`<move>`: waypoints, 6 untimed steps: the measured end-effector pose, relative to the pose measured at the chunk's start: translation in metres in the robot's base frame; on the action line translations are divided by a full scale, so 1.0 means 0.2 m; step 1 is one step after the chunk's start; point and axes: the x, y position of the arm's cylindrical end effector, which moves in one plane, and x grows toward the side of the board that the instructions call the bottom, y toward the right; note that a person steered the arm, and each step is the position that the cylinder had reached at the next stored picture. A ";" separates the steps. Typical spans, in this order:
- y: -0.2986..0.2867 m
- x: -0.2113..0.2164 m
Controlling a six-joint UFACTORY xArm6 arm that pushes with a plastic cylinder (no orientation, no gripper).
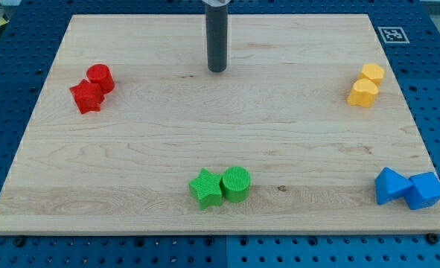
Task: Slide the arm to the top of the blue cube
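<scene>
Two blue blocks lie at the view's bottom right corner of the board. The right one is a blue cube (426, 190) at the board's edge; the left one is a blue angular block (390, 184) touching it. My tip (217, 70) is the lower end of a dark rod near the view's top centre. It stands far from the blue cube, up and to the left of it, touching no block.
A red cylinder (100, 77) and a red star-like block (87, 97) sit at the left. Two yellow blocks (365, 85) sit at the right. A green star (205, 187) and green cylinder (236, 183) sit at the bottom centre. The wooden board (220, 126) lies on a blue perforated table.
</scene>
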 end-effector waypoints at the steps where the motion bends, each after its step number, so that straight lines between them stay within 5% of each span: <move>1: 0.10 0.11; 4: 0.42 0.60; 6: 1.22 0.69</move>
